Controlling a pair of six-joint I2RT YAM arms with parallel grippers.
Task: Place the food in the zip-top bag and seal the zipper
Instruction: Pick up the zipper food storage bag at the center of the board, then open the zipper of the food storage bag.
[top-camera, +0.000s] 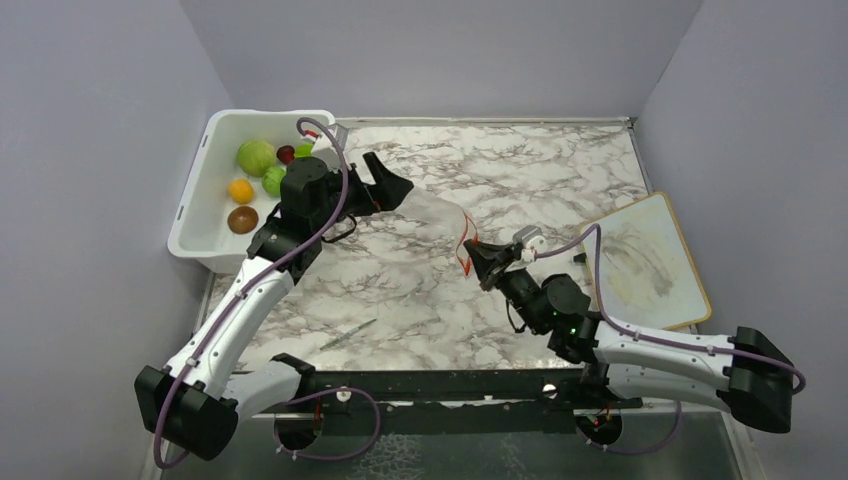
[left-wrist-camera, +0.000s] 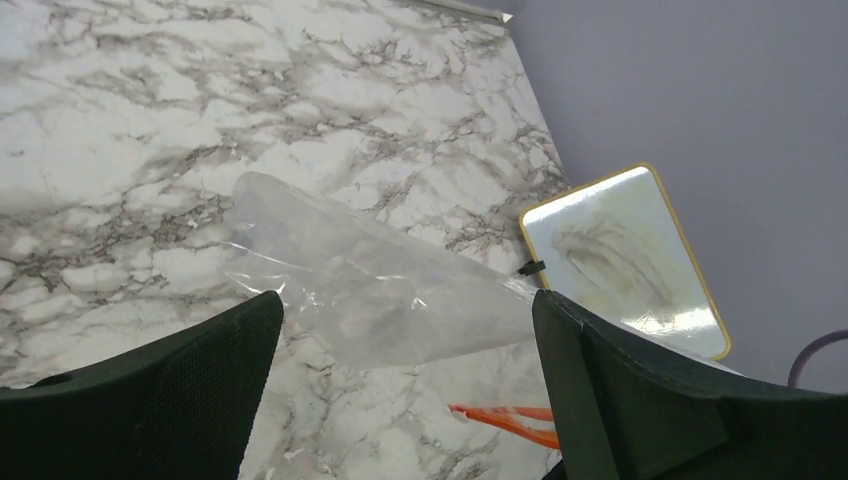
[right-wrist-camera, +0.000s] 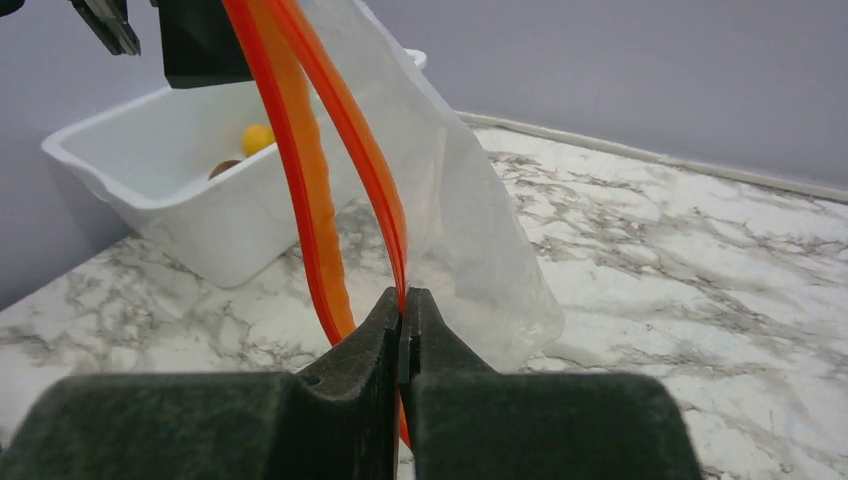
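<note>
- Two arms reach over the marble table (top-camera: 420, 290); the zip-top bag (top-camera: 436, 212) sits mid-frame in the top view, btwn the grippers.
- Just right of centre, right gripper (right-wrist-camera: 403, 305): jaws pressed together, pinching the zipper (right-wrist-camera: 318, 150). The orange-red strip runs to the upper left of the wrist view.
- Left of centre, left gripper (left-wrist-camera: 405, 310): jaws spread wide, clear bag seen btwn them; contact w/ bag can't be told.
- All food (top-camera: 256, 157) lies in the white tub (top-camera: 195, 225), upper left of the top view: cabbage ball, green, orange, brown, dark red pcs.
- A framed board (top-camera: 650, 262) leans against the wall at the right.
</note>
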